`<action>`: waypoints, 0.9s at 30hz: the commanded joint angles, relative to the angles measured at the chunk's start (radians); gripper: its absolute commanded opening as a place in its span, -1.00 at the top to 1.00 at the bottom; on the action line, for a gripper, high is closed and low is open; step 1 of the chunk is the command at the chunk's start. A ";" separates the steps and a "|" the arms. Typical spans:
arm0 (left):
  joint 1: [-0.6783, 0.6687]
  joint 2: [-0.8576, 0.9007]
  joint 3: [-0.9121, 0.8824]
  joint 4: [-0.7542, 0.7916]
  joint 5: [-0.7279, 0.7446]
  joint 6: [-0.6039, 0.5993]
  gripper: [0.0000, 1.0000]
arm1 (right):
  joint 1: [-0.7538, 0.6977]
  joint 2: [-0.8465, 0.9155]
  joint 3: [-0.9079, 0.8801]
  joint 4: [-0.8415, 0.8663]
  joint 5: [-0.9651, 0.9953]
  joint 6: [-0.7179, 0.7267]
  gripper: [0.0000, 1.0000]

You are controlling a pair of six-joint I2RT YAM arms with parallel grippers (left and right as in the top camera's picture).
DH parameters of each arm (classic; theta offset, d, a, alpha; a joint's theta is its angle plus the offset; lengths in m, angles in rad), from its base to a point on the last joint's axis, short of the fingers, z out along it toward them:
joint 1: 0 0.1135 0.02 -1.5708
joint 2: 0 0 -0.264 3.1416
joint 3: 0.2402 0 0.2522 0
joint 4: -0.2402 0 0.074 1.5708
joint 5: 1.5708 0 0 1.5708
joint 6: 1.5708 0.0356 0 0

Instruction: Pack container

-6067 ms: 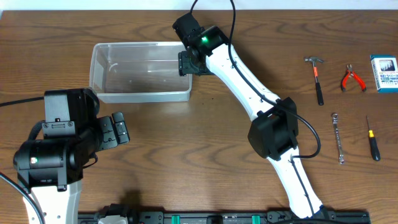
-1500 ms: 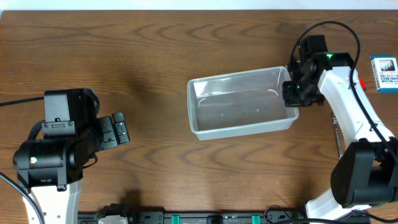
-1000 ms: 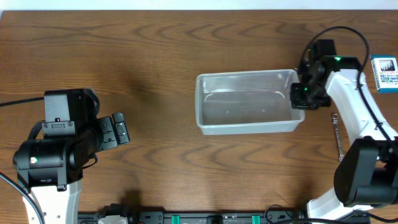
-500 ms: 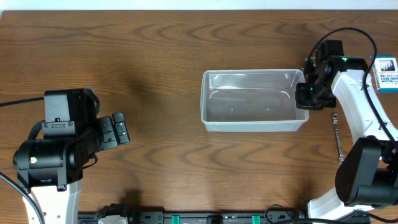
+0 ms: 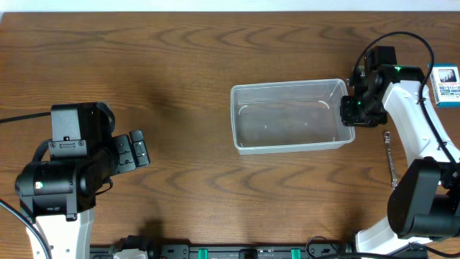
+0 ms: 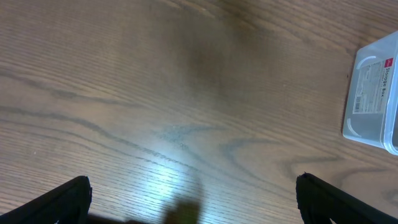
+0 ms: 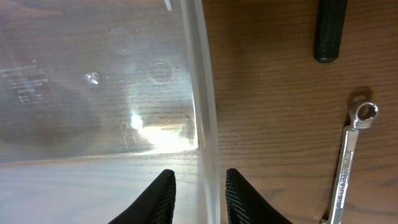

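Note:
The clear plastic container [image 5: 287, 83] stands empty at the table's centre right, slightly turned. My right gripper [image 5: 350, 109] is at its right end. In the right wrist view the gripper [image 7: 199, 193] straddles the container's clear wall [image 7: 202, 93]. The jaws stand apart and there is a gap between the left finger and the wall, so it is open. My left gripper [image 5: 136, 149] is open and empty at the table's left, far from the container. In the left wrist view [image 6: 193, 199] it has only wood below it, and the container's corner [image 6: 373, 93] shows at the far right.
A silver wrench [image 5: 390, 160] lies right of the container, close to my right gripper [image 7: 351, 155]. A black tool handle [image 7: 328, 31] lies beyond it. A blue-and-white box [image 5: 444, 75] sits at the right edge. The right arm covers other tools.
My right gripper dragged the container from the far left across to the centre right. In the last half second the container shifted slightly left and turned a little, and the gripper stayed at its wall.

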 commanded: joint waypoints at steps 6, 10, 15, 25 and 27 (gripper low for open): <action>0.003 0.004 0.017 0.007 -0.001 -0.010 -0.96 | 0.007 -0.033 0.053 -0.018 -0.044 0.078 0.35; 0.003 0.004 0.017 0.011 -0.001 -0.010 -0.96 | 0.005 -0.034 0.155 -0.078 -0.025 0.114 0.08; 0.003 0.004 0.017 0.011 -0.001 -0.010 -0.96 | -0.007 -0.034 0.258 -0.160 0.053 0.169 0.08; 0.003 0.004 0.017 0.011 -0.001 -0.010 -0.96 | -0.005 -0.034 0.262 -0.155 -0.010 -0.026 0.14; 0.003 0.004 0.017 0.011 -0.001 -0.010 -0.96 | -0.005 -0.034 0.262 -0.146 -0.052 -0.098 0.14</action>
